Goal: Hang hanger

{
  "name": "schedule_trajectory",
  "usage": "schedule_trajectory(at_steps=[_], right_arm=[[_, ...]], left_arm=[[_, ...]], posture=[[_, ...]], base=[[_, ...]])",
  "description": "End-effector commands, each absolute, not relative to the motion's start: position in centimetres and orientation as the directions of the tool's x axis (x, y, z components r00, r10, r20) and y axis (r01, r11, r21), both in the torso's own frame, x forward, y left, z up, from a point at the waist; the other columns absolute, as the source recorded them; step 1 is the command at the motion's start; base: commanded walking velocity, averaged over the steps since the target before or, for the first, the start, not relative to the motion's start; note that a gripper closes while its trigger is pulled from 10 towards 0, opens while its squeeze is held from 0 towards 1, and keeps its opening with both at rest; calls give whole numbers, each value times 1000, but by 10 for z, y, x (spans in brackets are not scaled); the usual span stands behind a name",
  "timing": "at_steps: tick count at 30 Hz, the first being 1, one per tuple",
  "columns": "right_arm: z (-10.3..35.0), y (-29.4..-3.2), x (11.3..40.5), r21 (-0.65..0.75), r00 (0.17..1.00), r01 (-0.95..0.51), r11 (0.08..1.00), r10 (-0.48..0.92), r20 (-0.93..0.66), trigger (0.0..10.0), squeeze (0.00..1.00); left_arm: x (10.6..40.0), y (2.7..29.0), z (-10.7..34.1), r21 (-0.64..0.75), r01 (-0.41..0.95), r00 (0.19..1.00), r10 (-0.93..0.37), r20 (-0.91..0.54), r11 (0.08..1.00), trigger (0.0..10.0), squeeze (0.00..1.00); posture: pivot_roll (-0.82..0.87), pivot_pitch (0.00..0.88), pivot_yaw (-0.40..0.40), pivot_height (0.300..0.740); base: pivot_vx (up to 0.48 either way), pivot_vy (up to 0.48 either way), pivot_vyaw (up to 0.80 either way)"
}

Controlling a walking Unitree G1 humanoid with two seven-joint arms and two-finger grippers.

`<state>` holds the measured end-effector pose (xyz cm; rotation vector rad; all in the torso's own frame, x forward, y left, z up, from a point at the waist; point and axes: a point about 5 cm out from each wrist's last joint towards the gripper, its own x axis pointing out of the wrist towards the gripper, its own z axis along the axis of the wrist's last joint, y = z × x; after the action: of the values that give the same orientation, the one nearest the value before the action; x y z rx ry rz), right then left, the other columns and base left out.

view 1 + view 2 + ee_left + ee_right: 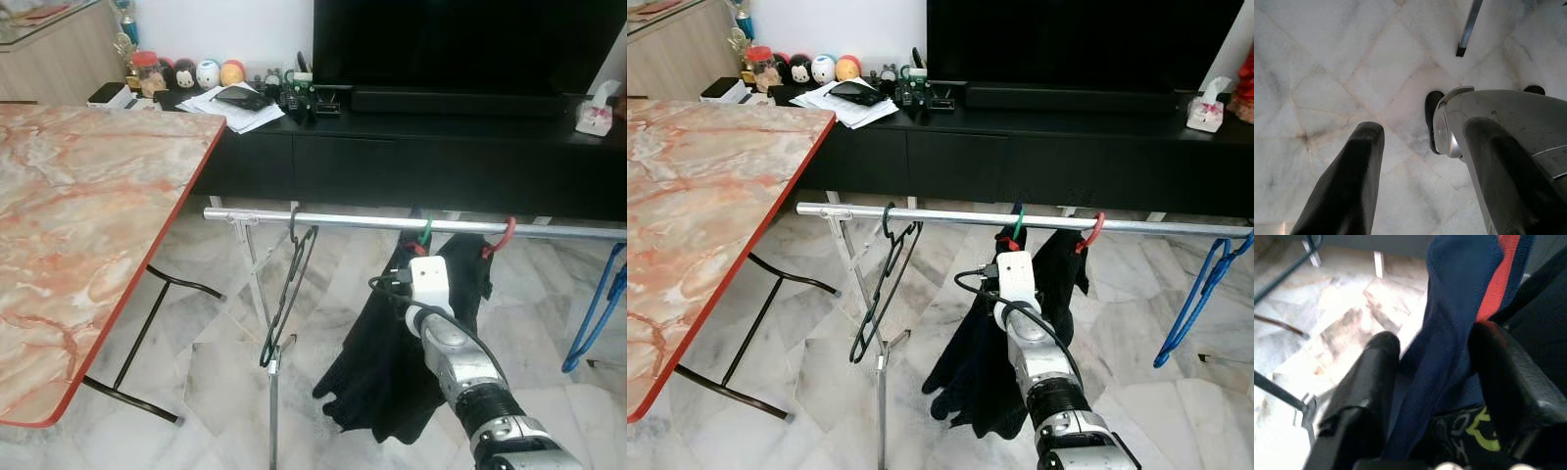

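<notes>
Right tool (1432,377) around navy garment (1459,308)

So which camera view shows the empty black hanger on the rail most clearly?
The right eye view: the whole black hanger shows, hooked on the silver rail and hanging free against the pale floor. The left eye view shows it whole as well, from a slightly different angle. Neither wrist view lets me make it out.

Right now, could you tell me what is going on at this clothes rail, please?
The robot's right claw is raised to the silver rail, its fingers around dark blue, red-striped fabric of the dark garments hanging there. An empty black hanger hangs further left. The left claw hangs idle, open over the marble floor.
</notes>
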<state>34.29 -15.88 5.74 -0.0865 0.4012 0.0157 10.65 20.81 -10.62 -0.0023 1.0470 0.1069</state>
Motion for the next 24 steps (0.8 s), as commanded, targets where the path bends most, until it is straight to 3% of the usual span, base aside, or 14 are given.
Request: schedule_trajectory(at_steps=[1,2,15,16,17,18,24], right_arm=[[70,-156,351,-53,942,-30,998,11,-334,4980,0],[70,-155,352,-59,943,-30,998,9,-333,10000,0],[63,-157,350,-69,936,-23,997,-3,-352,10000,0],[62,-157,349,-68,936,-21,997,-4,-351,3647,0],[62,-157,349,-68,937,-19,998,-6,-350,3647,0],[62,-159,349,-69,937,-8,998,-17,-348,0,0],[61,-160,349,-74,937,0,997,-26,-348,0,0]], left_arm=[[102,198,-109,22,-66,480,51,-876,998,10000,0],[102,198,-109,22,-65,481,50,-875,998,10000,0],[100,197,-110,15,-63,475,44,-879,998,10000,0],[100,197,-110,14,-63,475,42,-879,998,10000,0],[100,197,-110,12,-63,475,41,-879,998,10000,0],[100,196,-110,9,-63,475,38,-879,998,10000,0],[100,195,-110,3,-61,475,31,-879,998,10000,0]], posture=[[-40,0,-15,740],[-40,0,-15,740],[-37,0,-16,740],[-37,0,-16,740],[-35,0,-17,740],[-35,0,-17,740],[-37,0,-16,740]], base=[[0,0,0],[0,0,0],[0,0,0],[0,0,0],[0,0,0],[0,0,0],[0,0,0]])
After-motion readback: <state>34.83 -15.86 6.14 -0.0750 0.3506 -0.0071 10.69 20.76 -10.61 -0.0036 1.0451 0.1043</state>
